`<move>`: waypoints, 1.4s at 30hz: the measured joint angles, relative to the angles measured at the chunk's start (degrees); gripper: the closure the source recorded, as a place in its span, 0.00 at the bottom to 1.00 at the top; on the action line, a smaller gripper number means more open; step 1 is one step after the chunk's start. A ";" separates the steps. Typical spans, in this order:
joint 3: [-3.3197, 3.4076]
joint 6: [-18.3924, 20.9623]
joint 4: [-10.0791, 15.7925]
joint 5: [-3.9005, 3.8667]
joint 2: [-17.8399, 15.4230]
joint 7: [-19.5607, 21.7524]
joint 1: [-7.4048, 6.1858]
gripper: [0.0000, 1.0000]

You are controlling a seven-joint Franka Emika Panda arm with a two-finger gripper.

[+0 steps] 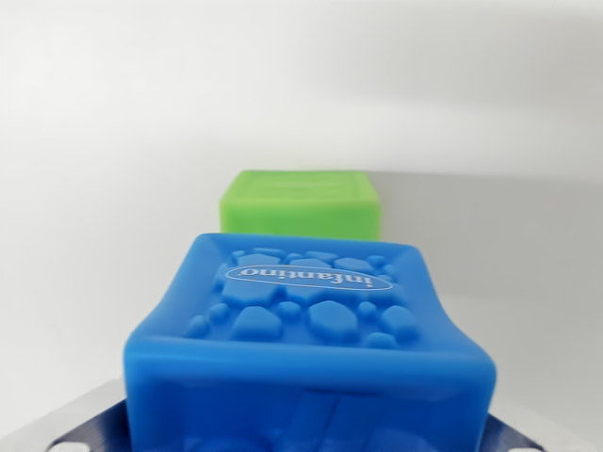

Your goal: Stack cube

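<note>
White "infantino" logo in an oval atop the blue cube point(306, 330)

One cube point(311, 363) close up against the gripper point(306, 438), filling the lower middle of the wrist view, a second cube point(301, 202) farther out behind it, roughly in line, both over a bare surface point(85, 235)

Blue soft cube point(309, 350) near, bumpy embossed top with white "infantino" oval, squeezed sides bowed inward, green cube point(301, 203) upright just beyond
</note>
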State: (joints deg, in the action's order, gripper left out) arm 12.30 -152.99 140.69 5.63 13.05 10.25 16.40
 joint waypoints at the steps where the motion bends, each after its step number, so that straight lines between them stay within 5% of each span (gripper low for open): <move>1: -0.07 -0.32 -0.01 0.21 0.36 -0.15 0.03 1.00; 17: -0.92 -4.06 -0.36 2.74 4.57 -1.98 0.38 1.00; 31: -1.46 -5.34 -0.64 3.62 6.05 -2.64 0.77 1.00; 32: -1.47 -5.35 -0.64 3.63 6.05 -2.65 0.79 0.00; 42: -1.49 -5.39 -0.65 3.66 6.08 -2.68 0.80 0.00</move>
State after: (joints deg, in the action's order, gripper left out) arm 10.81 -158.38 140.04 9.29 19.14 7.57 17.19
